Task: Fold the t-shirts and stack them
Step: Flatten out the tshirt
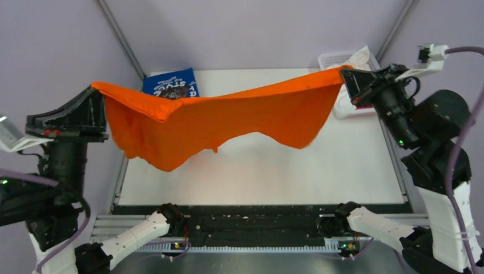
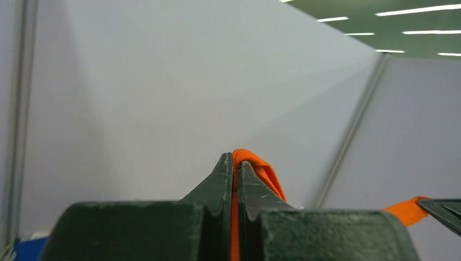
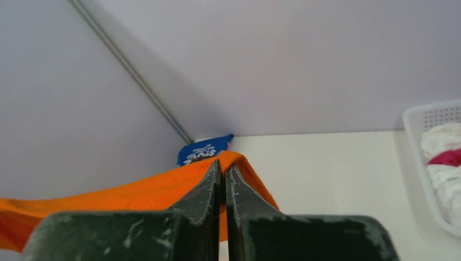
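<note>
An orange t-shirt (image 1: 228, 117) hangs stretched in the air across the table, sagging in the middle. My left gripper (image 1: 96, 87) is shut on its left end, with orange cloth (image 2: 255, 166) pinched between the fingers. My right gripper (image 1: 346, 73) is shut on its right end, the orange cloth (image 3: 136, 190) trailing off to the left. A folded blue t-shirt (image 1: 170, 84) with white lettering lies at the table's back left, partly hidden by the orange one. White and magenta shirts (image 3: 443, 157) sit in the basket.
A white lattice basket (image 1: 334, 59) stands at the table's back right corner, behind my right gripper. The white table top (image 1: 274, 171) spreads below the hanging shirt. Grey walls and frame posts close in the back.
</note>
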{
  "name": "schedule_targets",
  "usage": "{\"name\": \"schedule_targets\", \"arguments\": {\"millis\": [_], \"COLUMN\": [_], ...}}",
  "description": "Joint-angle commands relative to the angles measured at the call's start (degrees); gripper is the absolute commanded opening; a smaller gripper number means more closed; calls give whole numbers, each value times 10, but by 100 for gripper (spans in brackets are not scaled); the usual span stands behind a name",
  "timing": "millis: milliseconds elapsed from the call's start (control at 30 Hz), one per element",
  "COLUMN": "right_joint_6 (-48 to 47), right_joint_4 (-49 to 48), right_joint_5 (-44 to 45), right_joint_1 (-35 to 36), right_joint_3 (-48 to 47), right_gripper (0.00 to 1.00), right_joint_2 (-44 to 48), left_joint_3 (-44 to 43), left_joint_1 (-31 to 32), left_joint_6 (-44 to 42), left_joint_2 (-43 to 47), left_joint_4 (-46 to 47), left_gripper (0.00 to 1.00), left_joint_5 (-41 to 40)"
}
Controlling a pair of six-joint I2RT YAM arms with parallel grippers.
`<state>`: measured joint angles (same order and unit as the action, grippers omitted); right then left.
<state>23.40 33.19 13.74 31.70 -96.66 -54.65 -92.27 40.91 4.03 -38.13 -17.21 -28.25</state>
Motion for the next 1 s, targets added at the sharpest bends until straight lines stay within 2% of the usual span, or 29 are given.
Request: {"name": "schedule_targets", "arguments": {"millis": [0, 133, 333, 433, 533, 633, 700, 800, 967], "right_joint_6": [-25, -28, -43, -61, -81, -102, -107, -81, -35], "right_joint_4": [21, 24, 20, 21, 16, -1, -5, -26, -95], "right_joint_5": [-111, -123, -56, 33, 135, 201, 242, 270, 181], "right_joint_1": [-3, -3, -3, -3, -3, -3, -3, -25, -97], "right_joint_3": [-65, -87, -70, -56, -33, 14, 40, 88, 140], "right_gripper": [0, 0, 0, 0, 0, 0, 0, 0, 0], "right_joint_2": [30, 44, 49, 36, 11, -27, -75, -148, -303], "left_joint_3": [-85, -138, -145, -120, -90, -61, -45, -44, -73], "left_joint_1": [-3, -17, -50, -50, -50, -51, -66, -136, -215], "left_joint_6": [-8, 2, 4, -9, -33, -87, -104, -58, 1], "left_joint_2": [-27, -46, -74, -100, -149, -224, -284, -389, -618], "left_joint_4": [-64, -87, -82, -55, -7, 52, 91, 82, 70], "left_gripper": [0, 0, 0, 0, 0, 0, 0, 0, 0], "left_joint_5": [190, 246, 221, 149, 23, -105, -159, -145, -83]}}
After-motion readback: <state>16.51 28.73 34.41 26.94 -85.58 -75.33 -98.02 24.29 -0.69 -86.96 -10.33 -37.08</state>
